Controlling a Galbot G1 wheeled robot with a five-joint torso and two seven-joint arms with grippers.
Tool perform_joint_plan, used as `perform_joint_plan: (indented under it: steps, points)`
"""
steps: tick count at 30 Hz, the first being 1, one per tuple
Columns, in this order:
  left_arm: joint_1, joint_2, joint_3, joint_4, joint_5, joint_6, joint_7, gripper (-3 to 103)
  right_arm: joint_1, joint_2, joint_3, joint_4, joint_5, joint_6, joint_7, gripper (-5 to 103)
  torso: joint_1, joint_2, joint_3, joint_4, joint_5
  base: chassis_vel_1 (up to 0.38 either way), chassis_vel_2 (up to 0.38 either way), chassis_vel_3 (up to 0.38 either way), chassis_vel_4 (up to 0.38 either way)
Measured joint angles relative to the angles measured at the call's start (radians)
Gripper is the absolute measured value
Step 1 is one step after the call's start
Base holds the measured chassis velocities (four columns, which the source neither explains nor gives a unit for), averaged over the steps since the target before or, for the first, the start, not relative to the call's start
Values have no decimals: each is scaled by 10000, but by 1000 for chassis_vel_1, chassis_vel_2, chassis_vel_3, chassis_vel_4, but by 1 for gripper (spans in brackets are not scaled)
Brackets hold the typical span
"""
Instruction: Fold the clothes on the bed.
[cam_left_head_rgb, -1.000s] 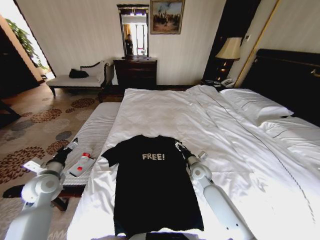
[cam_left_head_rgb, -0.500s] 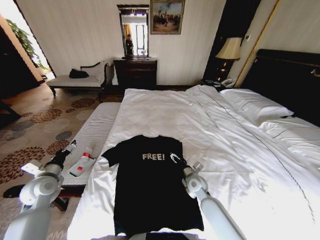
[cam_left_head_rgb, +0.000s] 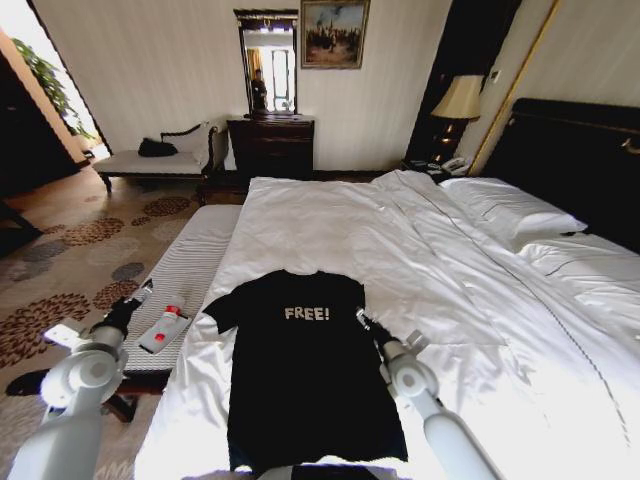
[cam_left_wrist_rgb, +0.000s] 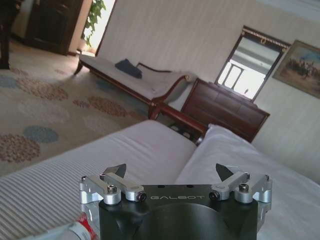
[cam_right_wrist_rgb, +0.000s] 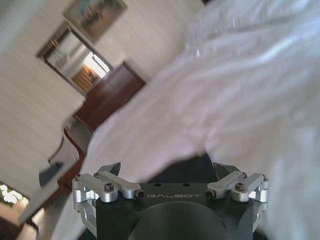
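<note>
One black T-shirt (cam_left_head_rgb: 305, 375) lies flat on the near part of the bed (cam_left_head_rgb: 420, 250), its collar toward the far wall and its hem toward us, with the white "FREE!" lettering (cam_left_head_rgb: 306, 313) readable across the chest. We see the left short sleeve spread out to the side on the white duvet and the right one folded in. From the right wrist camera, a dark patch of the shirt (cam_right_wrist_rgb: 187, 170) shows between the fingers, against the pale bedding.

Our right pincer (cam_left_head_rgb: 366, 324) sits at the shirt's right edge, where the right sleeve is folded in, its dark tip at the border of the black cloth and the duvet. The right wrist view shows the right pincer (cam_right_wrist_rgb: 167, 167) with its fingers spread wide and holding nothing. We cannot tell from the pictures whether the tip touches the fabric.

Our left pincer (cam_left_head_rgb: 143, 292) hangs off the left side of the bed, over a striped bench (cam_left_head_rgb: 190, 270) that runs along the mattress, well apart from the shirt. The left wrist view shows the left pincer (cam_left_wrist_rgb: 172, 170) standing wide, with nothing between its fingers. A white bottle with a red cap (cam_left_head_rgb: 162, 328) lies on the bench just beside this arm.

Farther out, white pillows (cam_left_head_rgb: 520, 210) rest against the dark headboard (cam_left_head_rgb: 570, 160). Beyond the bed stand a dark dresser (cam_left_head_rgb: 272, 148) with a mirror (cam_left_head_rgb: 268, 65), a lamp (cam_left_head_rgb: 460, 100), and a pale chaise (cam_left_head_rgb: 150, 160) on the patterned carpet (cam_left_head_rgb: 70, 260).
</note>
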Motion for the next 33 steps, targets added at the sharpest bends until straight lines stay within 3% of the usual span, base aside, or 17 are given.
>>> perform_joint_plan:
  steps: [7, 10, 11, 14, 17, 23, 33]
  points:
    - [-576, -1, 825, 852, -56, 284, 87, 100, 613, -324, 426, -345, 335, 81, -36, 100, 1, -1, 2, -5, 1, 0, 0, 0, 0]
    - [-807, -104, 1023, 1533, -1207, 538, 197, 100, 745, -390, 325, -572, 379, 87, -121, 100, 1, -2, 2, 2, 0, 0, 0, 0, 0]
    - [-807, -104, 1023, 1533, -1207, 538, 197, 100, 745, -390, 325, -572, 379, 87, -121, 100, 1, -2, 2, 2, 0, 0, 0, 0, 0]
    - [-1202, -336, 1070, 2173, -3152, 1052, 53, 100, 732, -301, 240, -687, 372, 88, -157, 100, 1, -2, 2, -4, -2, 0, 0, 0, 0]
    - [-1260, -528, 1071, 2354, -3749, 1471, -7, 100, 724, -242, 215, -748, 368, 87, -148, 100, 1, -2, 2, -3, 0, 0, 0, 0, 0]
    - [-1309, -793, 1092, 2711, -4072, 1751, -143, 100, 802, -250, 180, -906, 369, 69, -135, 100, 1, -2, 1, 0, -1, 0, 0, 0, 0]
    - [-1846, -1164, 1511, 3246, -4236, 1743, -366, 102, 953, -50, 41, -1088, 419, 207, -223, 100, 1, -2, 2, -3, 0, 0, 0, 0, 0]
